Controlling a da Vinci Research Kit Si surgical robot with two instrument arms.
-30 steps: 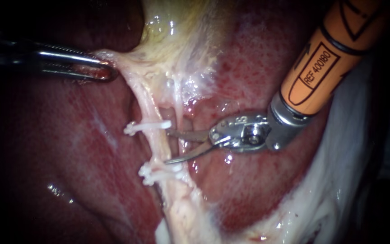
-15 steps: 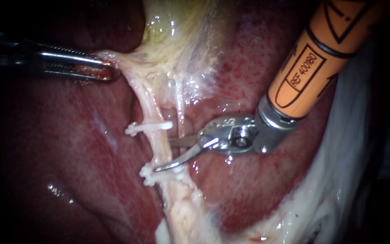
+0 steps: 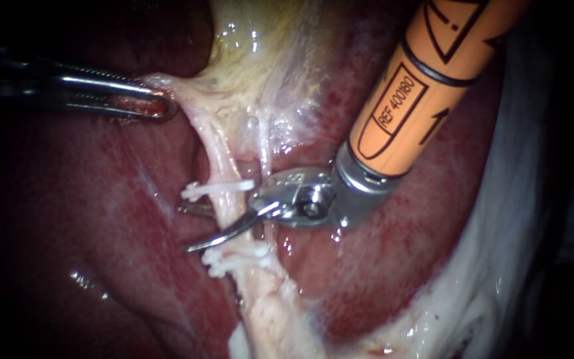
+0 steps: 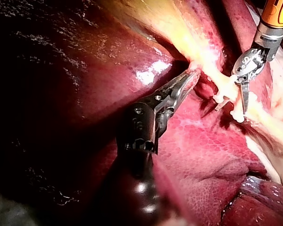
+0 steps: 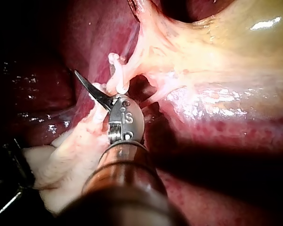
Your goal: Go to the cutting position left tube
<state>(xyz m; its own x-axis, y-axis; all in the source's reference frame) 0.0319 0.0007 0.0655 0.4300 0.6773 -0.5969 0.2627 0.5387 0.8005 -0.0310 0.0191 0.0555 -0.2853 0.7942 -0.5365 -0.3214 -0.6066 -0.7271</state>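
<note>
The left tube (image 3: pixel 226 166) runs pale down from the gallbladder (image 3: pixel 267 60) and carries three white clips, an upper clip (image 3: pixel 217 188) and two lower clips close together. My right instrument (image 3: pixel 194 228), on an orange shaft, has its blades open astride this tube between the clips, one blade in front and one behind. A thinner right tube (image 3: pixel 264 146) lies just beside it. My left instrument (image 3: pixel 147 103) is shut on the pale tissue edge at the gallbladder's neck, holding it taut to the left. The left wrist view shows that hold (image 4: pixel 186 80) and the blades (image 4: pixel 245 99) between the clips (image 4: pixel 221 98).
Dark red liver (image 3: pixel 101 219) lies under and around the tubes. Pale white fatty tissue (image 3: pixel 499 266) runs along the right side. In the right wrist view, one curved blade (image 5: pixel 92 89) sticks out past the clipped tube (image 5: pixel 115 70); the other blade is hidden.
My right instrument has moved left, and its open blades went from beside the left tube to straddling it between the clips. The left instrument has held still.
</note>
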